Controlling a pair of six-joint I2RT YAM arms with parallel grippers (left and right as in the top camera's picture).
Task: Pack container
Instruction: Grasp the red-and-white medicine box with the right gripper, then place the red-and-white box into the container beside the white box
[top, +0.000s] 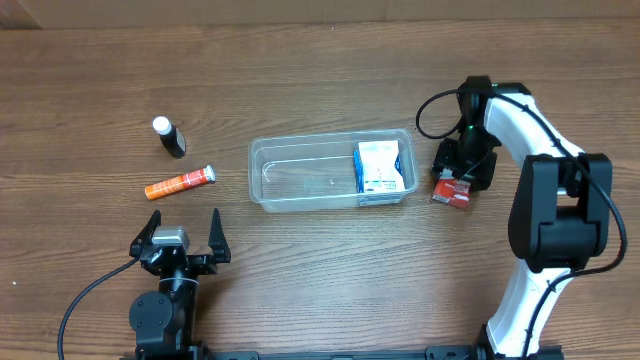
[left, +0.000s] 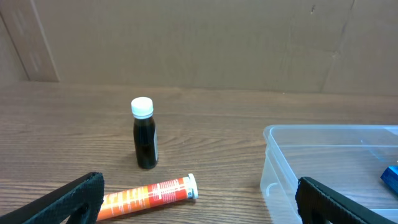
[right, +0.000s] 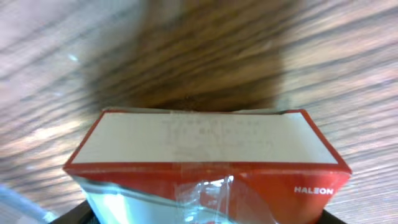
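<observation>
Red box (right: 205, 149) is filling the right wrist view, sitting on the table (top: 320, 60) between the dark tips of the right gripper (top: 456, 178); whether its jaws are pressing on the box or merely flanking it, I cannot tell. Container (top: 300, 175) is lying mid-table, just left of that box, long side running left to right. Blue-and-white box (top: 380, 167) is resting inside it, at the right end. Left gripper (top: 184, 220) is raised above the table near the front edge, jaws spread wide, holding nothing. Orange tube (top: 180, 183) is lying flat left of the container; dark bottle (top: 170, 138) with a white cap is standing upright just behind the tube, not touching it.
</observation>
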